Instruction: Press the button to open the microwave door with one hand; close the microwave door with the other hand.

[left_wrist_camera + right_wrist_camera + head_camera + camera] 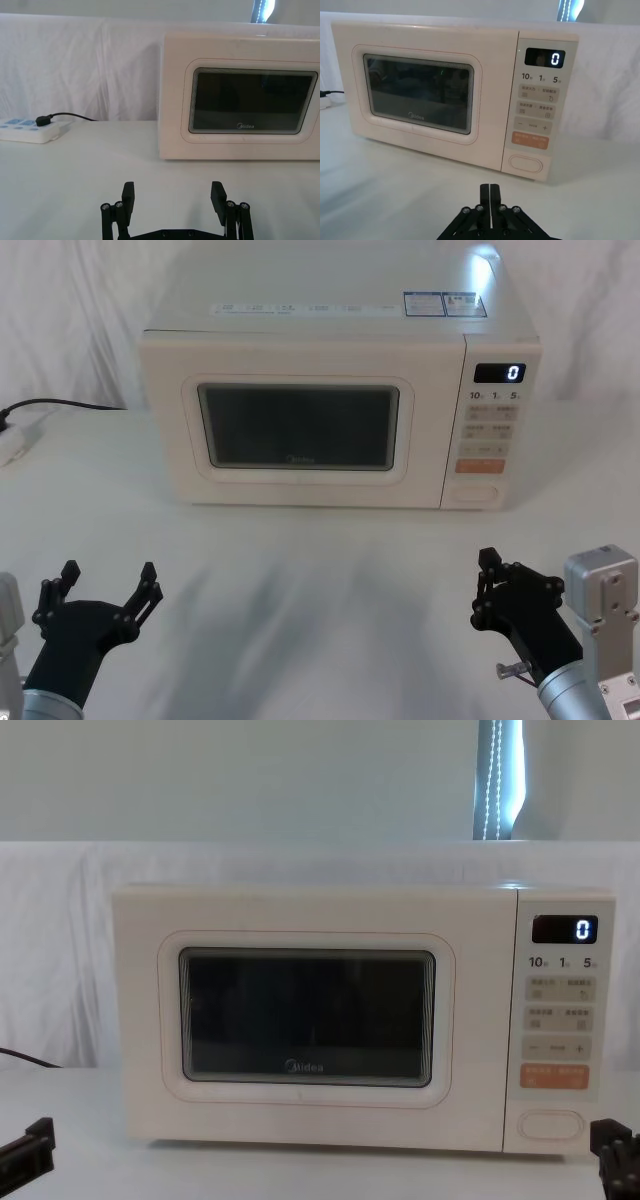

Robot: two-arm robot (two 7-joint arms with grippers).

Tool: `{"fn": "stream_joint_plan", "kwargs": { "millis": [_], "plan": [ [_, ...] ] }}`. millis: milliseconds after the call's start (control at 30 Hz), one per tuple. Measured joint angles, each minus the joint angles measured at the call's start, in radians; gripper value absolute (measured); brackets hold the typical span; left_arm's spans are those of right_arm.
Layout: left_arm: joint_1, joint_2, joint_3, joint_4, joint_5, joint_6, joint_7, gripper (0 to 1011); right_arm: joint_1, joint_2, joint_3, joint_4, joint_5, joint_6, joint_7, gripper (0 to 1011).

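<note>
The cream-white microwave (330, 335) stands at the middle back of the white table, its display reading 0. The microwave door (298, 427) with its dark window lies flush, closed. The plain pill-shaped button (472, 494) sits at the bottom of the control panel, under the orange key, and also appears in the right wrist view as the button (526, 163). My left gripper (108, 582) hovers open at the front left, well short of the door (252, 102). My right gripper (488, 562) is shut at the front right, roughly in line with the button and apart from it; the shut fingertips (490, 189) hold nothing.
A white power strip (15, 440) with a black plug and cable lies at the far left of the table. White cloth hangs behind the oven. Bare tabletop (320, 580) stretches between the grippers and the oven front.
</note>
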Motion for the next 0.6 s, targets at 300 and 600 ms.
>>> {"fn": "stream_joint_plan", "kwargs": {
  "millis": [300,600],
  "plan": [
    [0.0,0.0,0.0,0.0,0.0,0.0,0.0,1001,0.0,0.0,0.0,0.0,0.0,0.0,0.0,0],
    [0.0,0.0,0.0,0.0,0.0,0.0,0.0,1001,0.0,-0.003,0.003,0.0,-0.001,0.002,0.001,0]
  ]
}}
